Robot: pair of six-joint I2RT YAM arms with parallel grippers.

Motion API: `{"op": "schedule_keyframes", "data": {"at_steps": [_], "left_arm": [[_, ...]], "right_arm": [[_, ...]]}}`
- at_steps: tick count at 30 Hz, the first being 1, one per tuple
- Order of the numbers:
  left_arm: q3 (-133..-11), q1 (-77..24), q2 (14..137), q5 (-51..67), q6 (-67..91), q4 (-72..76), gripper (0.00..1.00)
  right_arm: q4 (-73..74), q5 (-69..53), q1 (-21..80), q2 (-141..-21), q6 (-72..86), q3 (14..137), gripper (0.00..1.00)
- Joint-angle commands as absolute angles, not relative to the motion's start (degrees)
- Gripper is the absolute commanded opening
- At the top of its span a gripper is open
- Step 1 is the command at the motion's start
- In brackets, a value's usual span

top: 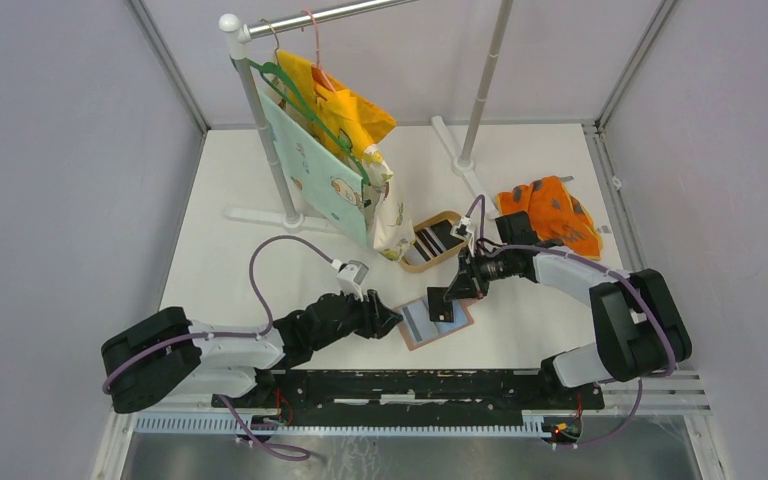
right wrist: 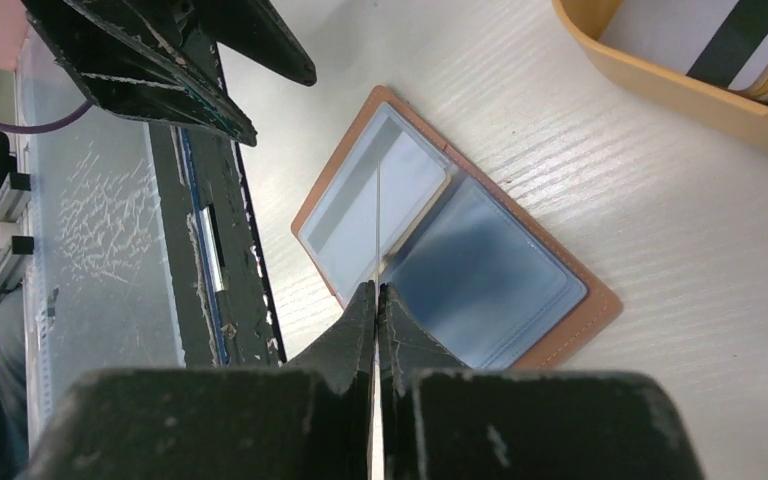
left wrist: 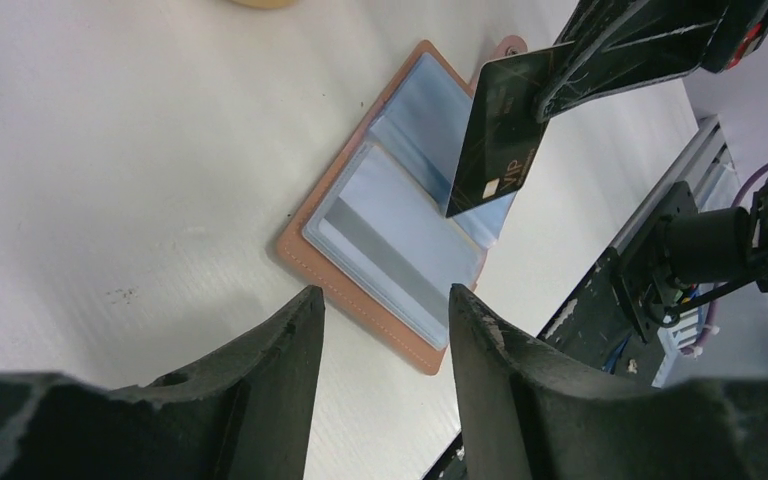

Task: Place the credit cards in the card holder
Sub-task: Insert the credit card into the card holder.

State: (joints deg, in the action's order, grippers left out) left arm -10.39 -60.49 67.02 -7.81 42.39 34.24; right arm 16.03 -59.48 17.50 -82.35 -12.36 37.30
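The left gripper (top: 390, 322) is low over the table (top: 260, 260), just beside the left edge of the card holder (top: 428, 325). Its jaws stand moderately apart and hold nothing (in the wrist view only the table and a corner of the holder show in the gap). The card holder lies open and flat on the table, with its grey-blue pockets facing up. Above its middle the right gripper (right wrist: 375, 292) is closed tightly on a dark card (left wrist: 495, 140). The card is held roughly flat, its lower corner down at the pockets; whether it touches them I cannot tell. Behind the holder, a tan dish (right wrist: 660, 78) holds more striped cards (right wrist: 745, 40). An orange cloth (top: 552, 212) lies well apart, at the far right.
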Motion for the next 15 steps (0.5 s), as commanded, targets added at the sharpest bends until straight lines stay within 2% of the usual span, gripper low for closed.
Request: {"op": "schedule_keyframes", "data": {"at_steps": [1,9,15], "left_arm": [[-12.12,-61.42,68.84,-10.13,47.27,40.81,0.55],[-16.04,-64.11,77.01,-12.54,46.77,40.08,0.49],[-21.16,-68.42,78.94,-21.20,44.97,29.53,0.49]], "right_arm": [[15.81,-57.35,17.31,-83.20,-9.13,39.77,0.00],[15.27,-52.56,17.11,-84.40,-6.86,39.38,0.00],[14.89,-50.65,17.12,-85.24,-6.35,39.07,0.00]]}}
